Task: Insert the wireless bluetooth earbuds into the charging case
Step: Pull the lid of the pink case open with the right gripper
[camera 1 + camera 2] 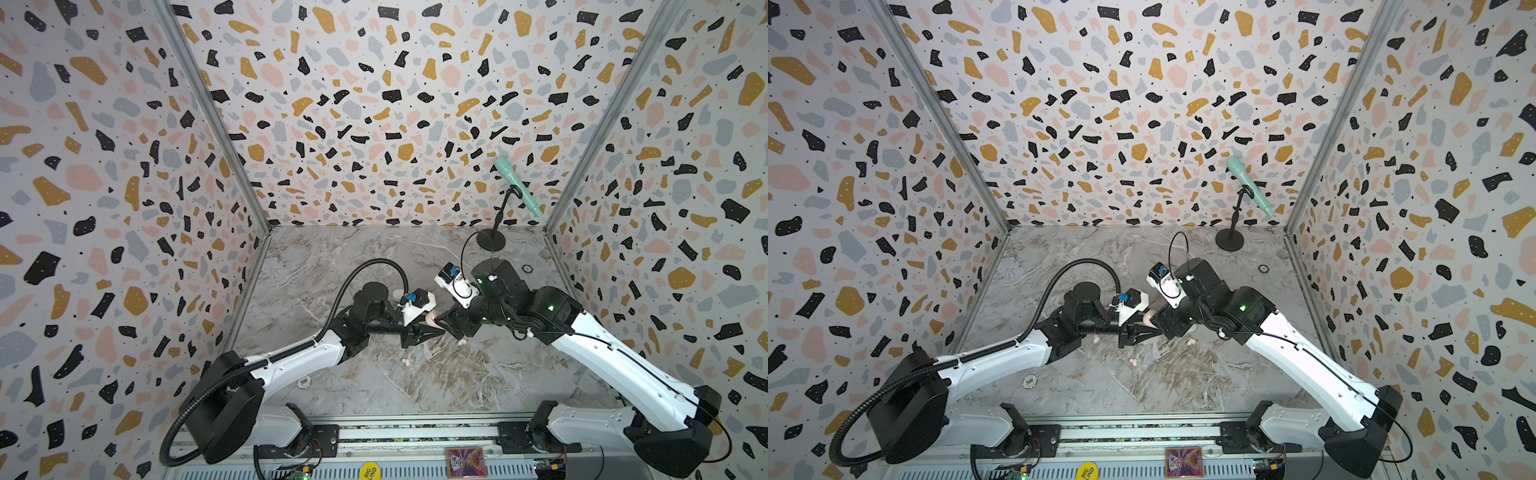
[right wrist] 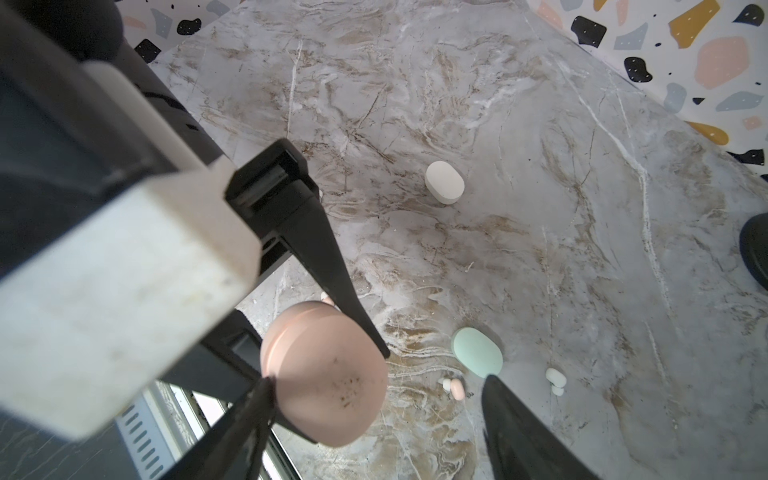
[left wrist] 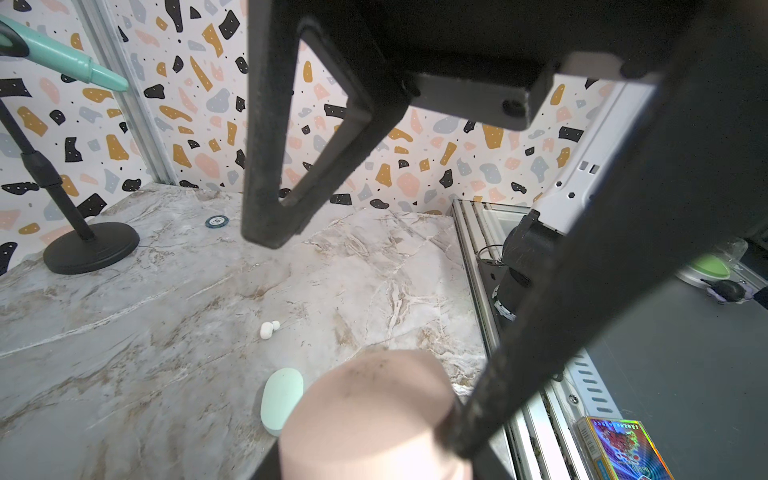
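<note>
the left arm (image 1: 291, 357) reaches in low over the bench (image 1: 332, 257), and its jaws are clamped on the pink case (image 2: 328, 374). they hold it off the surface with its lid shut and the seam showing. in the right wrist view one left finger (image 2: 332, 266) lies across the case's far side, and the other is mostly hidden behind it.

the right arm (image 1: 602, 345) meets it from the opposite side. its jaws stand wide apart around the pink case and grip nothing. one right finger (image 2: 257, 399) touches the case's edge and the other (image 2: 511, 419) hangs clear of it, above the bench.

the earbuds lie loose on the bench below. a pink earbud (image 2: 456, 388) sits just beside the mint case (image 2: 477, 351), and a white earbud (image 2: 556, 378) is near that case's other side. another pink earbud (image 1: 408, 361) shows in both top views, in front of the left jaws.

the mint case lies shut on the bench. the white case (image 2: 444, 183), also shut, rests well apart from it.
</note>
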